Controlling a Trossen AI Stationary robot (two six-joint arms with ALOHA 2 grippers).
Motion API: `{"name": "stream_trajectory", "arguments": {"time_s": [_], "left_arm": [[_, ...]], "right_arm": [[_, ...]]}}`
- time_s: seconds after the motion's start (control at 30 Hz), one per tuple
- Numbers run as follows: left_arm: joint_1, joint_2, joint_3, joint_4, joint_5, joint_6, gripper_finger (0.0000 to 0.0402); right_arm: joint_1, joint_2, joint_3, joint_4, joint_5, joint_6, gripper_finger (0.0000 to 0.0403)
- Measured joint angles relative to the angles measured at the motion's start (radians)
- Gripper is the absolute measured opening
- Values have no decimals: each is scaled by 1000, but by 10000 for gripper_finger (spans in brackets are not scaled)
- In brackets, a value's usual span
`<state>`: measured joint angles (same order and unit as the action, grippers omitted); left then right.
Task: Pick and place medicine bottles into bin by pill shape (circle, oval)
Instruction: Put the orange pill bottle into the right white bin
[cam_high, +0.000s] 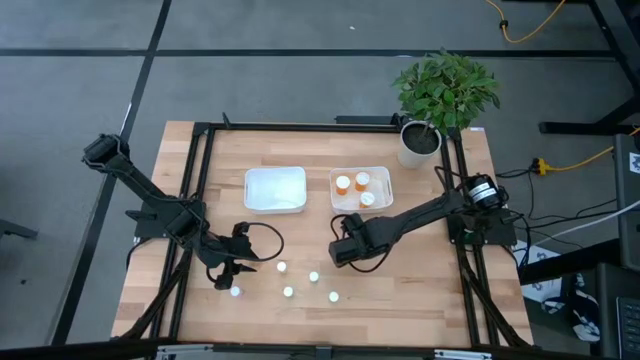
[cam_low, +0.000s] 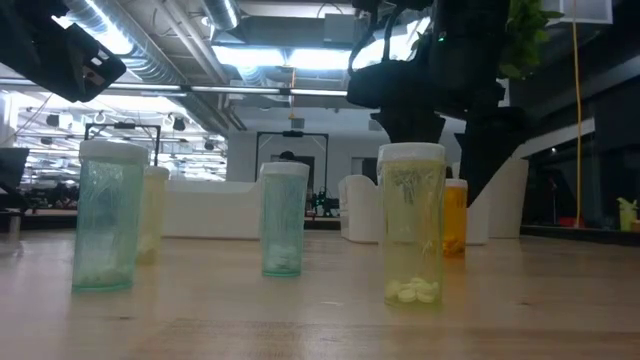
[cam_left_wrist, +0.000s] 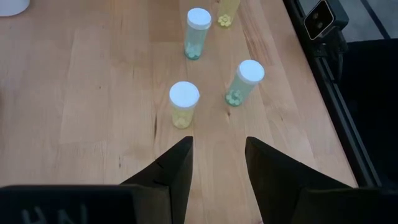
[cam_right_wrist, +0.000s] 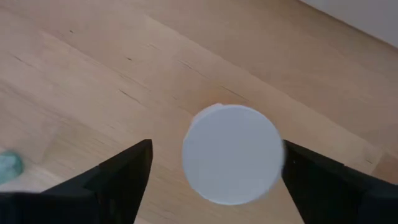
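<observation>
Several white-capped medicine bottles stand upright on the wooden table near its front edge: a yellow one (cam_left_wrist: 183, 104), a green one (cam_left_wrist: 244, 81), a blue-green one (cam_left_wrist: 197, 32). My left gripper (cam_left_wrist: 217, 155) hangs open and empty just short of them (cam_high: 226, 272). My right gripper (cam_high: 343, 252) points down, open, at mid-table. One bottle's white cap (cam_right_wrist: 231, 154) stands between its fingers. In the low view an orange bottle (cam_low: 455, 215) shows below that gripper. My right gripper comes from above with one finger (cam_right_wrist: 311, 180) hard by the cap's rim (cam_right_wrist: 280, 155) and the other well apart from it. Whether that finger touches the cap, I cannot tell. The bottle stands upright on the table.
Two white bins sit at the far middle: the left one (cam_high: 275, 188) holds nothing, the right one (cam_high: 385, 180) holds three orange bottles (cam_high: 361, 183). A potted plant (cam_high: 440, 95) stands at the far right corner. Black frame rails (cam_high: 200, 170) run along the table's sides.
</observation>
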<state>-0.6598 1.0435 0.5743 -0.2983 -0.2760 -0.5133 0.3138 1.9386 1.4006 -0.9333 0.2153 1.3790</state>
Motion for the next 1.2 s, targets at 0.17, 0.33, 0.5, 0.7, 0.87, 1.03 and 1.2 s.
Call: {"name": "stream_trajectory", "arguments": {"time_s": [0.17,0.33,0.5,0.7,0.87,1.03,1.2], "left_arm": [[0,0,0,0,0,0,141],[0,0,0,0,0,0,141],[0,0,0,0,0,0,141],[0,0,0,0,0,0,141],[0,0,0,0,0,0,141],[0,0,0,0,0,0,141],[0,0,0,0,0,0,141]], "right_arm": [[0,1,0,1,-1,-9,307],[0,1,0,0,0,-26,281],[0,1,0,-2,0,-26,253],[0,1,0,-12,8,-29,222],[-8,0,25,-45,37,-28,215],[-27,-3,173,-243,69,-38,218],[-65,-6,352,-429,126,-107,216]]}}
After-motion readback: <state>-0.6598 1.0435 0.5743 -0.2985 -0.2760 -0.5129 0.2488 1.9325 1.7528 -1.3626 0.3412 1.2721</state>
